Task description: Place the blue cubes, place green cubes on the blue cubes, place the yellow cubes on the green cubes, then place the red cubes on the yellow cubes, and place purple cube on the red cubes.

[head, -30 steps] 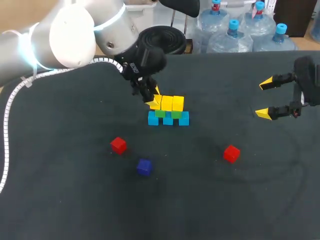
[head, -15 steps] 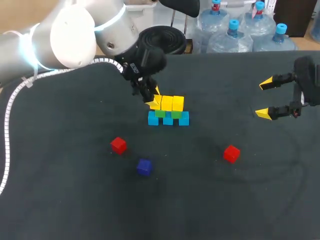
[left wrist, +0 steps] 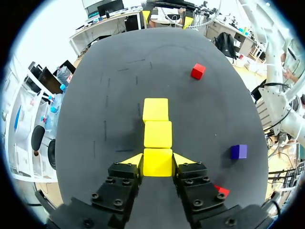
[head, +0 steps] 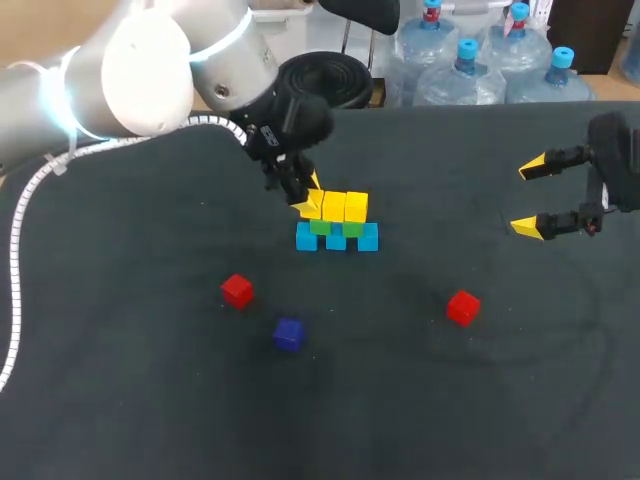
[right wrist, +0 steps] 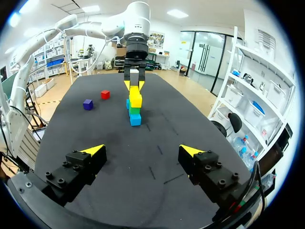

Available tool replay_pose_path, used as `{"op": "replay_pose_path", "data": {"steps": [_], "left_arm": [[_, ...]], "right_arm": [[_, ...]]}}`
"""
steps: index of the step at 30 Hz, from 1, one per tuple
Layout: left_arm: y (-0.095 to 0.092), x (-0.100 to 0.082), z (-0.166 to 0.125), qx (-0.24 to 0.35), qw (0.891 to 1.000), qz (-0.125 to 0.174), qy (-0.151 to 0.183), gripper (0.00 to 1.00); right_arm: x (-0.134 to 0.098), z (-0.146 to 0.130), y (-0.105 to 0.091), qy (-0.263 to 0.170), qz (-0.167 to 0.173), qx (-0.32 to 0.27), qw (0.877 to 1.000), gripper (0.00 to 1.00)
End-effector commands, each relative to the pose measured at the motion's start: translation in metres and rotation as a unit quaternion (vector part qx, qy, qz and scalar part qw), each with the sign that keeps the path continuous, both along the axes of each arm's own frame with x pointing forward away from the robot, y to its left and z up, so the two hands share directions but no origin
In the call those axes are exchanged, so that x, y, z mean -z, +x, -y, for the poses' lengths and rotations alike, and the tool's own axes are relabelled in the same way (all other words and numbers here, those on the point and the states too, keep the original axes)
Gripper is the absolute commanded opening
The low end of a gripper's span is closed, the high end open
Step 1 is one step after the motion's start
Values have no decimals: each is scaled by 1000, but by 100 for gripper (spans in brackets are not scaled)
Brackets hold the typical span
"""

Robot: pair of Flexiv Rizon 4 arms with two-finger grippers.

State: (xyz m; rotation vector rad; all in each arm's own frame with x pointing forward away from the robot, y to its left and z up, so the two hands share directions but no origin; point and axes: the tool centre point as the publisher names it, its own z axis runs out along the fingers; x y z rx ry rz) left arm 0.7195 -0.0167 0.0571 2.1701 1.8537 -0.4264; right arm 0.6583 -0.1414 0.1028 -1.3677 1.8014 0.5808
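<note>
Left part of the black table (head: 120, 400): a small red cube (head: 237, 291) lies alone. Just right of it, toward the near edge, the dark purple cube (head: 288, 333) also lies alone.

Mid-table: your left gripper (head: 305, 203) has its fingers set narrow, pinching a yellow cube (left wrist: 157, 162) from two sides. The left wrist view shows both yellow tips against its faces. That cube sits at the left end of a row with two other yellow cubes (head: 345, 206), touching the nearer one. Under the row are green cubes (head: 352, 228), then light blue cubes (head: 336, 238) on the table. You cannot tell whether the gripped cube rests on what lies below it.

Right of the stack: the second red cube (head: 462, 307), well apart from it.

Far right: your right gripper (head: 528, 197) is above the table, fingers spread wide, well apart from every cube.
</note>
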Motion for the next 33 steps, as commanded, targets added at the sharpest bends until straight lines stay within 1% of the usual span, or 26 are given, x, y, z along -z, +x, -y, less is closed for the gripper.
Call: {"op": "replay_pose_path", "data": {"steps": [1, 3, 5, 6, 9, 16, 20, 22, 25, 27, 30, 31, 33], "left_arm": [[3, 0, 0, 2, 1000, -2, 2, 10], [3, 1, 0, 1, 1000, -3, 2, 11], [3, 1, 0, 1, 1000, -3, 3, 15], [3, 1, 0, 1, 1000, -4, 3, 19], [3, 1, 0, 1, 1000, -4, 3, 21], [3, 1, 1, 2, 1000, -4, 3, 19], [4, 1, 2, 3, 1000, -4, 3, 20], [4, 1, 3, 3, 1000, -4, 3, 23], [4, 2, 3, 4, 1000, -4, 3, 22], [4, 2, 3, 4, 1000, -5, 3, 24], [4, 2, 3, 4, 1000, -5, 3, 24], [4, 2, 4, 4, 1000, -5, 3, 25], [4, 1, 4, 4, 1000, -5, 4, 34]], "right_arm": [[1, 0, 0, 1, 1, 0, 1000, 100], [1, 0, 0, 1, 1, 0, 1000, 100], [1, 0, 0, 1, 1, 0, 1000, 100], [1, 0, 0, 1, 1, 0, 1000, 100], [1, 0, 0, 1, 1, 0, 1000, 100], [1, 0, 0, 1, 1, 0, 1000, 100], [1, 0, 0, 1, 1, 0, 1000, 100], [1, 0, 0, 1, 1, 0, 1000, 100], [1, 0, 0, 1, 1, 0, 1000, 100], [1, 0, 0, 1, 1, 0, 1000, 100], [1, 0, 0, 1, 1, 0, 1000, 100], [1, 0, 0, 1, 1, 0, 1000, 100], [1, 0, 0, 1, 1, 0, 1000, 100]]}}
